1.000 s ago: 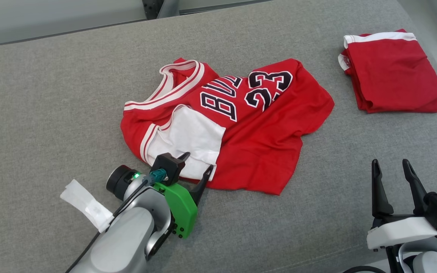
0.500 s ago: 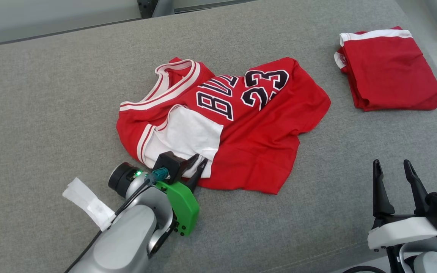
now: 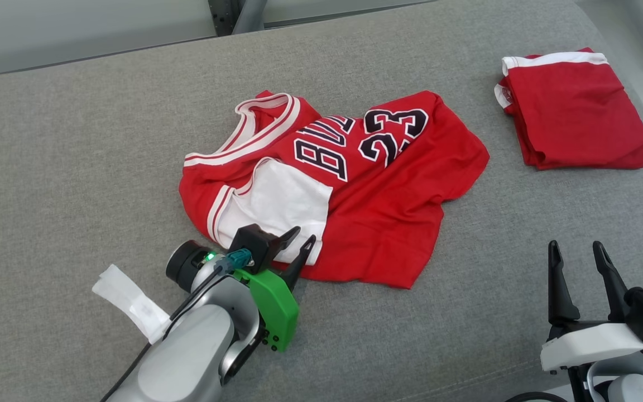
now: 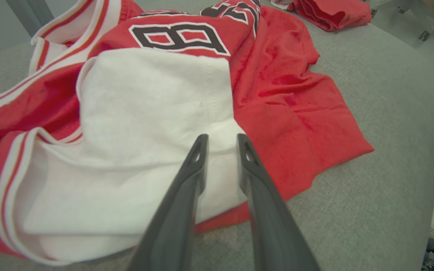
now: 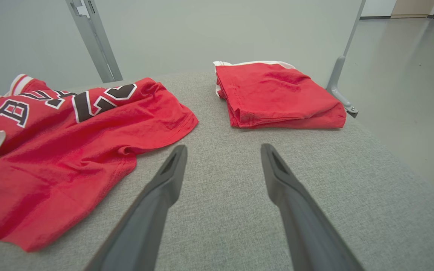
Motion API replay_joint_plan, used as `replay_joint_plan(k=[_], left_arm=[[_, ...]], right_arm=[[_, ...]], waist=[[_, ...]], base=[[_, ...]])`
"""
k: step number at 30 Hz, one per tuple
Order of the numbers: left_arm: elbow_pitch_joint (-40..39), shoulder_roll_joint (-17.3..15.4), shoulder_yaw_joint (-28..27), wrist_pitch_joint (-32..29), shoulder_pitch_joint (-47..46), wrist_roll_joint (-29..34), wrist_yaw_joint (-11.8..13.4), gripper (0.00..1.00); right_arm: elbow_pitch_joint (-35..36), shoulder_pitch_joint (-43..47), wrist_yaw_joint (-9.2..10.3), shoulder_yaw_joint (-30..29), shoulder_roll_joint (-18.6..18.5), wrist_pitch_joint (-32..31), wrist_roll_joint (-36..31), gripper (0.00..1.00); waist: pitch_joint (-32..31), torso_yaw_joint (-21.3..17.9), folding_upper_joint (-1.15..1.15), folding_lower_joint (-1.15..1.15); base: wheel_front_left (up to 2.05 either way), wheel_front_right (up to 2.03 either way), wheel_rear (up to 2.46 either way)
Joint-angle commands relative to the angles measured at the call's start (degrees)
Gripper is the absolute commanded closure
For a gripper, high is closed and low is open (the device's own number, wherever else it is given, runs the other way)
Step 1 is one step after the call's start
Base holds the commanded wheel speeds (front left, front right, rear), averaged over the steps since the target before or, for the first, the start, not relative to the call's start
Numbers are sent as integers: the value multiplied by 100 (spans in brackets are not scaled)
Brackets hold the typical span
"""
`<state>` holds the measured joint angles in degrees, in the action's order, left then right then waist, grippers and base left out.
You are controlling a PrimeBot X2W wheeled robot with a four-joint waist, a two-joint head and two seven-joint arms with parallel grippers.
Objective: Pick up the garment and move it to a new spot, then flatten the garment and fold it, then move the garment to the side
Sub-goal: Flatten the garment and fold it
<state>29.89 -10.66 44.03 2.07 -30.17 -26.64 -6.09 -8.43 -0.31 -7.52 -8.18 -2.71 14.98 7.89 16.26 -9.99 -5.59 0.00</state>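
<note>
You have bare table [image 3: 76, 167] along the left side and the far edge. The jersey [image 3: 388, 223] covers the middle, a folded garment [image 3: 578, 128] the far right corner. Between these two runs a free strip, widening toward the near edge before the right gripper [image 3: 574, 245]. A white slip [image 3: 126, 298] lies by the near left corner.

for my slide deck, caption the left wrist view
Left gripper, narrowly parted, at the white panel of a crumpled red jersey on grey cloth.

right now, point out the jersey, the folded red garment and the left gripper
jersey [image 3: 394, 218], head view, red cloth below the number
folded red garment [image 3: 575, 111], head view, its top face
left gripper [image 4: 221, 138], left wrist view, between its fingertips
</note>
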Motion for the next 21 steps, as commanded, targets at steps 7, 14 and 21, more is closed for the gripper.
replay_joint_plan(k=[7, 14, 21], left_arm=[[-48, 33, 102, -65, -39, -25, 12, 58], [-7, 84, 157, -75, -121, -15, 32, 61], [194, 1, 208, -41, -164, 52, 70, 64]], right_arm=[[-14, -50, 7, 38, -17, 6, 8, 0], [-34, -38, 7, 41, -16, 6, 42, 0], [-41, -54, 7, 33, -16, 6, 79, 0]], waist=[[35, -35, 0, 0], [66, -124, 0, 0], [69, -182, 0, 0]], base=[[0, 0, 0], [0, 0, 0], [0, 0, 0]])
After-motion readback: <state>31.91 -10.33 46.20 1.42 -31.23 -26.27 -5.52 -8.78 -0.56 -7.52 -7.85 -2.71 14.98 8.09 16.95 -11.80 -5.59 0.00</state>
